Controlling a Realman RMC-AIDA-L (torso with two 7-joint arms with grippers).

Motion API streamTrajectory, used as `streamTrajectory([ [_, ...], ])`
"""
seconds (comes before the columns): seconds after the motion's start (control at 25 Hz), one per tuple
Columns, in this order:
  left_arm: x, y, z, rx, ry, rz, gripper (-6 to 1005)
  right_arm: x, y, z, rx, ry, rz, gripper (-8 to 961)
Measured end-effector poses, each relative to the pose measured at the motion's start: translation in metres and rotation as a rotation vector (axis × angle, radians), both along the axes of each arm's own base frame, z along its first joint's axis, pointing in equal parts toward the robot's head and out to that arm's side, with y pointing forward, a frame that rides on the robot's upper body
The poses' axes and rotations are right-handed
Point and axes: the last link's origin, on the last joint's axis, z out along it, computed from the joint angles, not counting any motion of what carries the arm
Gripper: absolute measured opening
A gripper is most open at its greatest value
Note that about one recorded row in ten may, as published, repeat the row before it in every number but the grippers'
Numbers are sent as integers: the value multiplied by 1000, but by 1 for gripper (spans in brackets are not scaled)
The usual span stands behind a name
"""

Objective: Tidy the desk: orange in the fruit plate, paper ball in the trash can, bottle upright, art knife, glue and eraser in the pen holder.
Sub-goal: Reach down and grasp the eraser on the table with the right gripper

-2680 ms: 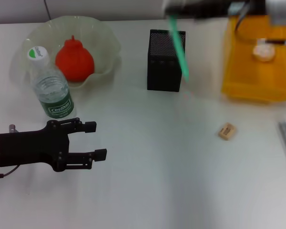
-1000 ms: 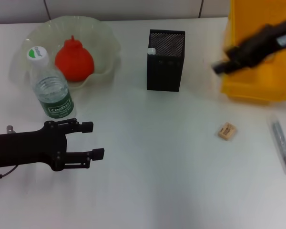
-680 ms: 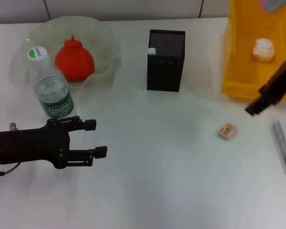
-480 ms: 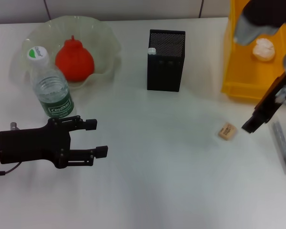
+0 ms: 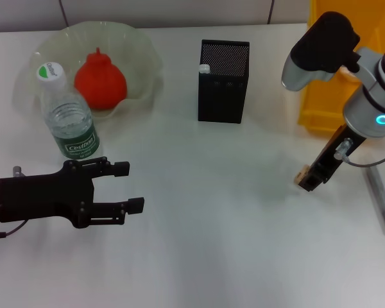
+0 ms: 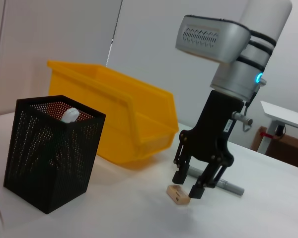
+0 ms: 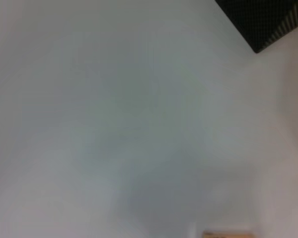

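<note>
Two arms show over the white surface (image 5: 199, 256). At far left, the left claw (image 5: 128, 187) hovers low over the surface, its fingers spread wide with nothing between them. Just behind it the bottle (image 5: 67, 115) stands upright, white cap on top, touching or nearly touching the front rim of the fruit plate (image 5: 141, 51). The orange (image 5: 100, 79) sits inside that plate. Toward the middle the pen holder (image 5: 223, 82) stands upright, a small white tip (image 6: 69, 115) poking above its rim at one corner. Right of it, and closer to the front, the eraser (image 6: 178, 194) lies flat on the surface; the right claw (image 6: 187, 183) points straight down over it, fingers parted, one on either side of the block and not closed on it. Behind that arm stands the trash can (image 5: 327, 96), partly hidden by the arm, so its contents cannot be seen. At far right a slim grey metal stick (image 5: 380, 196) lies flat on the surface, near the eraser.
</note>
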Motion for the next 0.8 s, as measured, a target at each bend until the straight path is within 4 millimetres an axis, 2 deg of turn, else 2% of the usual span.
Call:
streamTrajectory([
  [0.24, 0, 0, 0, -1, -1, 1, 840, 3, 3, -5, 21, -2, 3, 458],
  [0.8, 0, -1, -1, -3, -2, 1, 840, 4, 4, -6, 31, -1, 2, 425],
])
